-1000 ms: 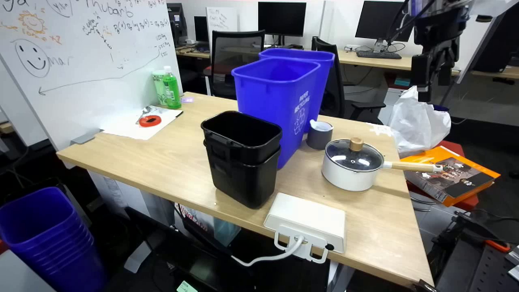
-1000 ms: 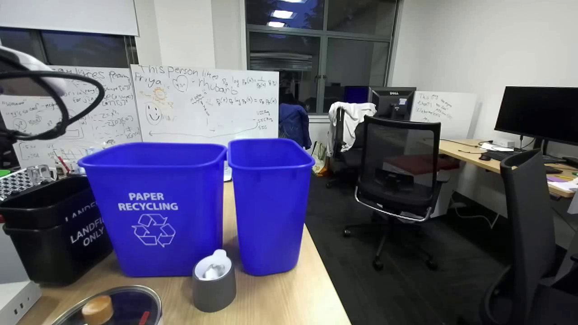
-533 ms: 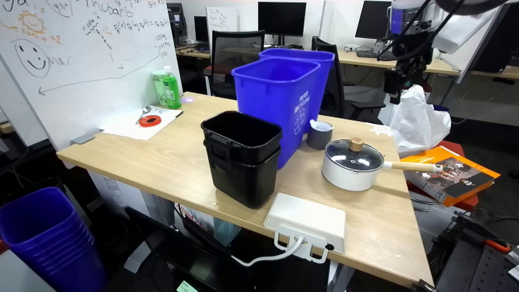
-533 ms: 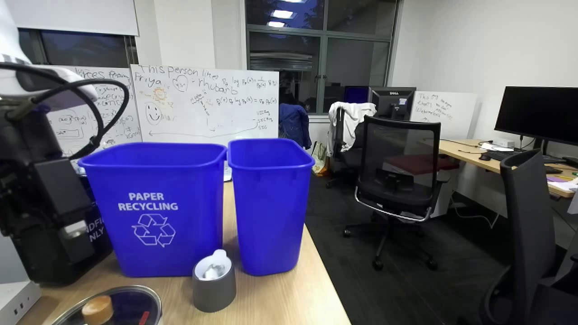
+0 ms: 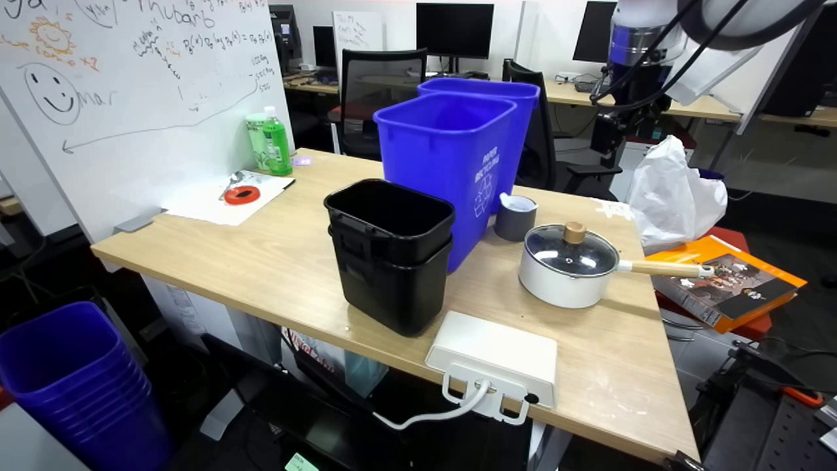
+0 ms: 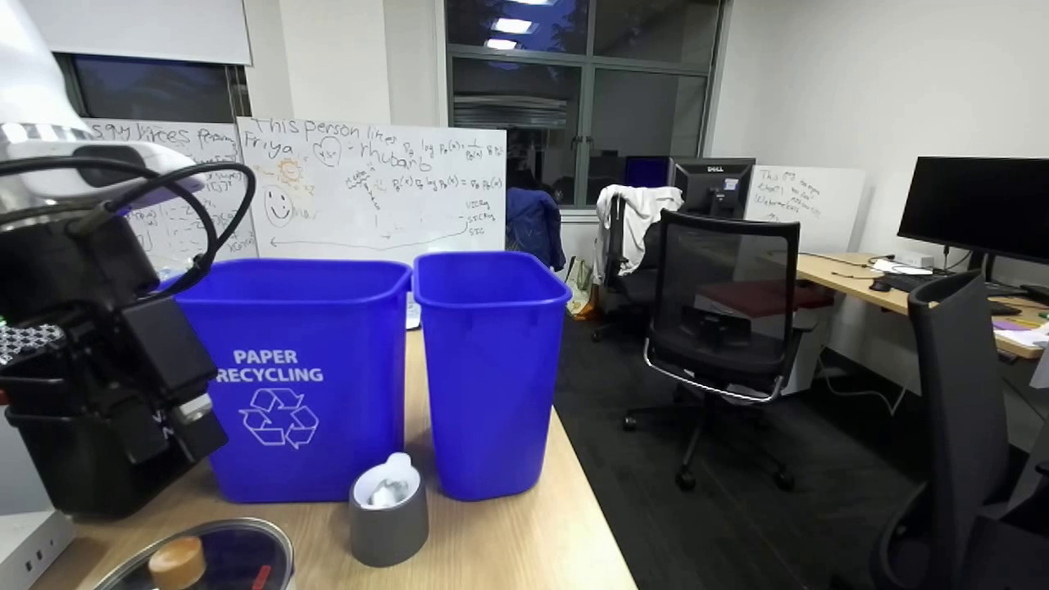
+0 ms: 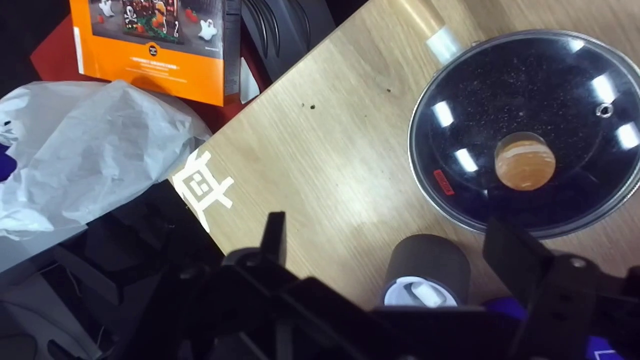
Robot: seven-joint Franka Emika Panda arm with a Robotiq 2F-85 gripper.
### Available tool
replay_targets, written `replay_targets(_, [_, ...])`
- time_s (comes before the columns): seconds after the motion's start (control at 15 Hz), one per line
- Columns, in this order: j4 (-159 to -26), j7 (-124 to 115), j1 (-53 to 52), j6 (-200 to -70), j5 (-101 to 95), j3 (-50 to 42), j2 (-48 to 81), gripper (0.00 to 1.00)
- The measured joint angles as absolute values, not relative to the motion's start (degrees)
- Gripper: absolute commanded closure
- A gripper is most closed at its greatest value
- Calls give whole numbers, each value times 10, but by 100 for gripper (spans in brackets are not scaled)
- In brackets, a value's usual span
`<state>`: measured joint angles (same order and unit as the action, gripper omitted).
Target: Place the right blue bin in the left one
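The arm (image 6: 33, 74) is white and smooth, with a metallic silver collar (image 5: 634, 44) near its end. Thick black cables (image 6: 201, 262) loop outside it. The black gripper (image 7: 392, 245) has flat, blocky fingers (image 7: 517, 257) and small, pale round screws (image 7: 577, 262).

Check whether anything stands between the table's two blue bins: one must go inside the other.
Nothing visible stands between the PAPER RECYCLING bin and the plain blue bin; their rims sit close together. In an exterior view, a gray cup stands in front.
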<state>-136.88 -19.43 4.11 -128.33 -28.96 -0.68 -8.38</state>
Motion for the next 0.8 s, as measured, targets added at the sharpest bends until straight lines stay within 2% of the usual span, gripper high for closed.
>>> replay_targets(0.8, [-1367,-201,41,-1287,-291,-7,-85,0])
